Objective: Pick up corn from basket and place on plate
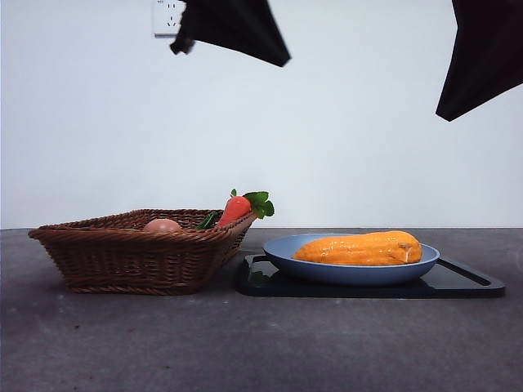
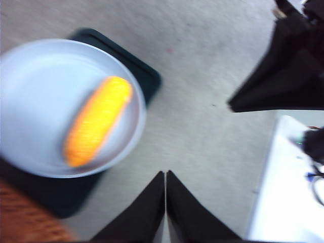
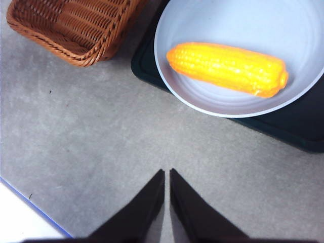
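The corn (image 1: pixel 359 247) lies on its side in the light-blue plate (image 1: pixel 351 269), right of the wicker basket (image 1: pixel 122 257). In the left wrist view my left gripper (image 2: pixel 165 174) is shut and empty, high above the table, apart from the corn (image 2: pixel 98 120) and the plate (image 2: pixel 35 81). My right gripper (image 3: pixel 167 172) is also shut on nothing, raised over bare table in front of the corn (image 3: pixel 228 68), the plate (image 3: pixel 243 20) and the basket (image 3: pixel 76 28). In the front view both arms show only as dark shapes at the top edge.
A black tray (image 1: pixel 462 284) lies under the plate. In the basket are a red-orange carrot (image 1: pixel 237 208) with green leaves and a small pinkish-tan round item (image 1: pixel 162 224). The other arm (image 2: pixel 288 76) shows in the left wrist view, beside a white surface (image 2: pixel 283 197).
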You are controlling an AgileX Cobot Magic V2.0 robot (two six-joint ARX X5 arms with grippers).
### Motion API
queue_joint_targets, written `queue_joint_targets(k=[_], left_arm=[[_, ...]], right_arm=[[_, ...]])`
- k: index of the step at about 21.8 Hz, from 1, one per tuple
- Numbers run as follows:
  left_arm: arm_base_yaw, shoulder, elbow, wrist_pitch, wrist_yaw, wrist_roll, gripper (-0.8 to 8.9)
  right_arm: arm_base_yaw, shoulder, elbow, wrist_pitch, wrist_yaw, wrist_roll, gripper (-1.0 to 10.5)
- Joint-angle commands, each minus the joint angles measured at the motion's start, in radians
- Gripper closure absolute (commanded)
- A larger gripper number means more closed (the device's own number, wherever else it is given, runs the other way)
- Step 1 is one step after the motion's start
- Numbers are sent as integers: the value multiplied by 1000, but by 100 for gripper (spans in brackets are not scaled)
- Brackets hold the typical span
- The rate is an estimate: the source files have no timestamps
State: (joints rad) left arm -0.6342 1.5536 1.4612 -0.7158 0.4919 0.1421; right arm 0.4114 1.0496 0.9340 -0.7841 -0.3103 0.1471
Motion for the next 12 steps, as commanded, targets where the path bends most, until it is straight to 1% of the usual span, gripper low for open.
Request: queue_joint_targets(k=[1, 4, 6, 10, 12], left_arm=[[48, -54, 17, 24, -8, 50, 809], [163, -196, -38, 76, -9, 80, 809], [259, -329, -132, 141, -9, 74, 809], [468, -607, -409, 327, -10, 14, 809], [554, -733, -550, 415, -24, -14, 809]], right_arm=[[3, 8, 3, 7, 0, 10, 945], [3, 8, 3, 7, 1, 10, 945], [3, 8, 3, 7, 1, 10, 945], [3, 8, 3, 7, 1, 10, 945], [3, 8, 3, 7, 0, 10, 945]])
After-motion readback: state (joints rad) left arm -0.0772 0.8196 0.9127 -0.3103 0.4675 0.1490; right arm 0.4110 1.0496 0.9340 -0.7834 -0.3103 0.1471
